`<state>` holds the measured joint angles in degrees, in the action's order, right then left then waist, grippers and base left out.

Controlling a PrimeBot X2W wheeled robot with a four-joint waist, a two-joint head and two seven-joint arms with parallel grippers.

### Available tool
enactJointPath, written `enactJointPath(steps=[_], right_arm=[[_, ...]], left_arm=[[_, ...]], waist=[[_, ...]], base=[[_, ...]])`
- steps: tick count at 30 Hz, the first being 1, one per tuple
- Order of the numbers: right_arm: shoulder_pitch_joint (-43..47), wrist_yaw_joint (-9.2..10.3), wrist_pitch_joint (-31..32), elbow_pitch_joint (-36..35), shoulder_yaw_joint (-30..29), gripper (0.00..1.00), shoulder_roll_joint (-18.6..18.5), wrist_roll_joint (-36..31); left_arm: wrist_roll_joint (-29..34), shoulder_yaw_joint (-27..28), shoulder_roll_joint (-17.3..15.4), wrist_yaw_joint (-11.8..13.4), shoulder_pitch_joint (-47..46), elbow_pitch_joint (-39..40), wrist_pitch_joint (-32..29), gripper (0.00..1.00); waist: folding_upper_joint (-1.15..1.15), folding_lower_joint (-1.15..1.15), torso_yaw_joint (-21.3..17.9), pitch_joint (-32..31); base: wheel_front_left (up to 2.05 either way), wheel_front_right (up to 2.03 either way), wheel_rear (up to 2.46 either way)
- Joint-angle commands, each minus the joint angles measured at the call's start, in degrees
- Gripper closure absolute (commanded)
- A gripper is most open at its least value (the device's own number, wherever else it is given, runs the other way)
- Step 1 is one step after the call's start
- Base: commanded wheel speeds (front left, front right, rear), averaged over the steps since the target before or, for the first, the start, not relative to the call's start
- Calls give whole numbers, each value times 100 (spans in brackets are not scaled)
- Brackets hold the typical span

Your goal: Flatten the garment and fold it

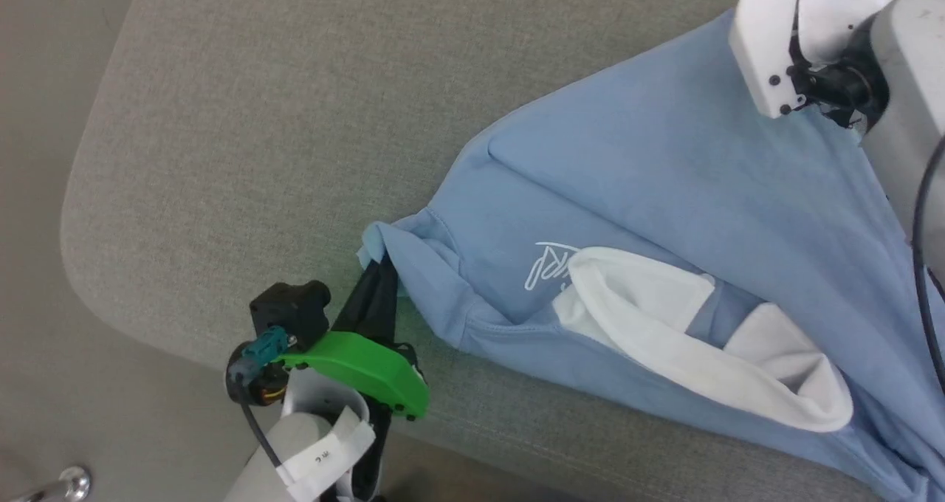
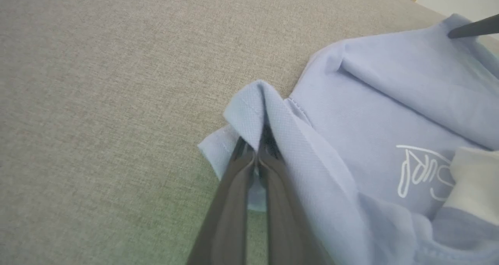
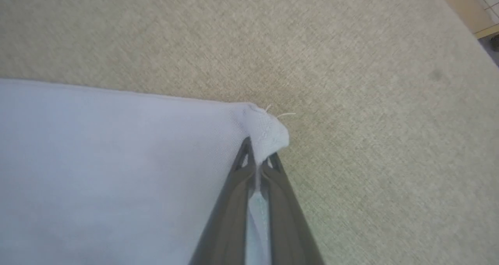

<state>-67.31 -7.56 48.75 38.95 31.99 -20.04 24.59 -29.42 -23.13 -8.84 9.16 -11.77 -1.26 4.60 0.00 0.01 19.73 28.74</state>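
On the grey woven counter (image 1: pixel 258 118), the garment (image 1: pixel 664 170) lies spread but rumpled. Its body runs from the middle of the head view to the upper right, and the white collar (image 1: pixel 664 325) and white script logo (image 1: pixel 550 266) face up near the front edge.

The left gripper (image 1: pixel 380 269) has its fingers closed on a bunched bit of hemmed fabric at the garment's left end, which looks like a sleeve cuff. In the left wrist view the cloth is humped over the pinched tips. The right gripper (image 3: pixel 259 161) has its fingers shut on a corner of the blue fabric at the far right, where a small nub of cloth and a loose thread or two poke out past the tips.

A long diagonal ridge crosses the chest and the collar stands open in a loop, so the flattening is judged far from finished and no fold has begun.

The shirt looks light, soft and limp. It should drape and sag wherever it is unsupported, slide easily over the woven cover and crease rather than hold a shape. Holds at hems, cuffs and corners suit it, since the doubled stitched edges give the fingers something thicker to bite. A pinch in single-layer cloth would be likelier to slip out under tension. Drawing the two held points apart should pull out the ridge, but a hard tug could strip the small right-hand bite free.
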Motion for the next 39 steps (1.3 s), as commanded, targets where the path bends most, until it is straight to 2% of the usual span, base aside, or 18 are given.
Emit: enactJointPath(steps=[1, 7, 10, 13, 18, 22, 29, 35, 39], right_arm=[[93, 8, -187, -24, -64, 100, -14, 42], [621, 8, -1105, -542, -523, 100, -111, 558], [1245, 8, -1386, -965, -780, 100, -326, 827], [2007, 8, -1446, -1427, -1082, 100, -575, 962], [3455, 8, -1403, -2078, -1683, 100, -657, 1111], [4814, 8, -1297, -2579, -2315, 100, -409, 1224], [6766, 8, -1046, -3401, -3386, 100, 497, 1218], [7068, 8, -712, -3981, -3715, 100, 880, 1091], [6562, 8, -427, -4274, -3783, 100, 743, 1076]], left_arm=[[9, 34, -80, 34, -1, -20, -4, 100], [-42, 141, -289, 114, 196, -108, -145, 100], [-90, 208, -404, 170, 373, -142, -225, 100], [-135, 248, -487, 223, 545, -130, -305, 100], [-231, 299, -556, 288, 822, -145, -371, 100], [-285, 276, -540, 319, 979, -159, -398, 100], [-429, 263, -461, 308, 1137, -191, -376, 100], [-702, 421, -444, 163, 1080, -198, -325, 100], [-854, 549, -579, -49, 650, -123, -450, 100]], waist=[[0, -1, -309, -387], [0, -1, -909, -1270], [0, -1, -1293, -1731], [0, -1, -1633, -2038], [0, -1, -2113, -2412], [0, -1, -2271, -2610], [0, -1, -2197, -2789], [0, -1, -2166, -2912], [0, -1, -2180, -2996]], base=[[0, 0, 0], [0, 0, 0], [0, 0, 0], [0, 0, 0], [0, 0, 0], [0, 0, 0], [0, 0, 0], [0, 0, 0], [0, 0, 0]])
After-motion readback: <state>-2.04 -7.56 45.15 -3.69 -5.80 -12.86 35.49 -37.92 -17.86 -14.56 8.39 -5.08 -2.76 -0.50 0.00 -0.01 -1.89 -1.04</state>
